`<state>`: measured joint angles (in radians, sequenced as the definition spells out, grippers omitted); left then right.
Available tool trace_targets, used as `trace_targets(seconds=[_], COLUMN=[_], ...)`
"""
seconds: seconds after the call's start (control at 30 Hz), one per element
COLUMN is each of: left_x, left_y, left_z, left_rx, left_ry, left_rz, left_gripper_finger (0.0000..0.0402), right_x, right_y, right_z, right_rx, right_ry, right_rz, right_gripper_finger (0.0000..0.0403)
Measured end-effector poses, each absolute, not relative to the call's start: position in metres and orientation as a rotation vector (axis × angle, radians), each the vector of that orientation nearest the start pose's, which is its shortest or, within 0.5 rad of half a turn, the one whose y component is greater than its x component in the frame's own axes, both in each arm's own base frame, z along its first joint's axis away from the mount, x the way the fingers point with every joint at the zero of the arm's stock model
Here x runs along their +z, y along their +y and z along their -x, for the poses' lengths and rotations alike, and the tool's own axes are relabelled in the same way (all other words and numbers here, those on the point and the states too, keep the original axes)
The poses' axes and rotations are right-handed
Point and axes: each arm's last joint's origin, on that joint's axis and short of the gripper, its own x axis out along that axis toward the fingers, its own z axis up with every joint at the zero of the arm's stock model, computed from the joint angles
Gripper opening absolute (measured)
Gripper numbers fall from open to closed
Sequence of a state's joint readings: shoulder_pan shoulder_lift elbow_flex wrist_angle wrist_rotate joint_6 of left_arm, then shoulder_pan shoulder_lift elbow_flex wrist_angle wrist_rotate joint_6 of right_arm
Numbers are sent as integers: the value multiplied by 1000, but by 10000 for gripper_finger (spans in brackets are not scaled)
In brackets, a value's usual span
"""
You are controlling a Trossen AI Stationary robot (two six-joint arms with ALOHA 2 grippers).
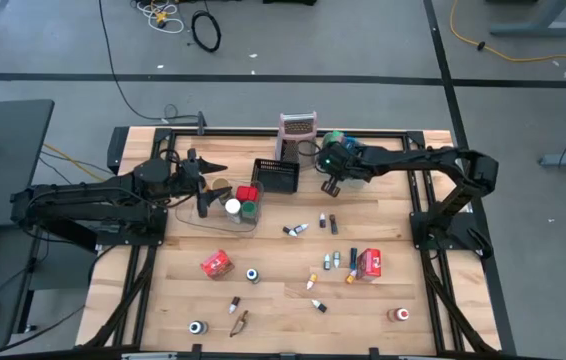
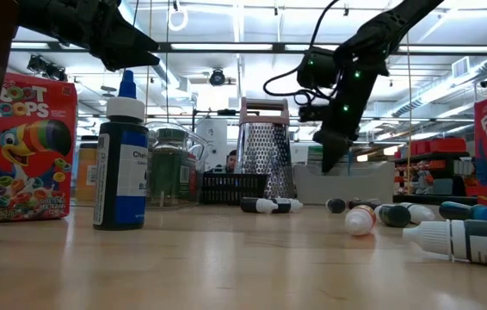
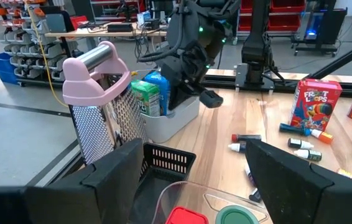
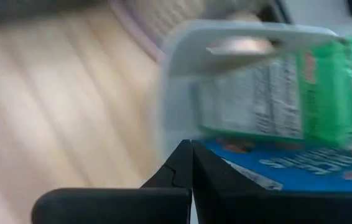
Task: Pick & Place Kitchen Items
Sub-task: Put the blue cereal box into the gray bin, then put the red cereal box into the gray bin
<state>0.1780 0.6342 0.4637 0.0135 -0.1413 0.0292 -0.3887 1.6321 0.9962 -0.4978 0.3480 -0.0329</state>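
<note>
1. Workshop bkgd: grey floor, shelving, ceiling strip lights; cables on floor beyond table.
2. Wood tabletop (image 1: 283, 300) in black frame; small bottles (image 1: 296, 229), jars, red packets (image 1: 216, 263) scattered across front half.
3. Box grater (image 1: 297, 132) upright at far edge, black mesh basket (image 1: 275, 175) just beside it.
4. Left gripper (image 1: 213, 165) fingers spread, empty, above clear tub (image 1: 225, 210) w/ red, white, green jars.
5. Right gripper (image 1: 330, 187) pinched closed, empty, by grey tray (image 3: 176, 121) holding green + blue packets.
</note>
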Motion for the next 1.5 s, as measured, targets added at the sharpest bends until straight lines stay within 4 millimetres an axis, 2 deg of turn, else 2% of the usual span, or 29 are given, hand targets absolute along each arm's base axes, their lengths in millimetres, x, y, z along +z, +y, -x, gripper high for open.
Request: trace_targets(seconds=[0.17, 0.27, 0.43, 0.57, 0.77, 0.9, 1.0, 1.2, 1.37, 1.5], left_x=[262, 262, 262, 262, 262, 263, 262, 263, 263, 263], left_y=[31, 31, 31, 31, 31, 31, 31, 31, 31, 31], left_z=[-151, -151, -151, -151, -151, -151, -151, -151, -151, -151], left_rx=[316, 316, 317, 316, 317, 316, 317, 317, 317, 317], left_ry=[163, 163, 162, 163, 161, 161, 162, 158, 158, 159], left_rz=[-26, -26, -26, -26, -26, -26, -26, -26, -26, -26], left_gripper_finger=[291, 291, 291, 291, 291, 291, 291, 291, 291, 291], right_x=[187, 197, 231, 262, 292, 298, 301, 300, 294, 291], right_y=[-117, -107, -76, -49, -22, -15, -15, -15, -10, 1], right_z=[-286, -286, -284, -272, -256, -255, -262, -270, -270, -268], right_rx=[-633, -667, -578, -464, -275, -213, -188, -180, -95, -10], right_ry=[1137, 1094, 962, 852, 744, 706, 649, 621, 657, 682], right_rz=[8, 1, 5, 11, 115, 207, 297, 340, 298, 130], right_gripper_finger=[2, 2, 2, 3, 22, 41, 61, 132, 204, 243])
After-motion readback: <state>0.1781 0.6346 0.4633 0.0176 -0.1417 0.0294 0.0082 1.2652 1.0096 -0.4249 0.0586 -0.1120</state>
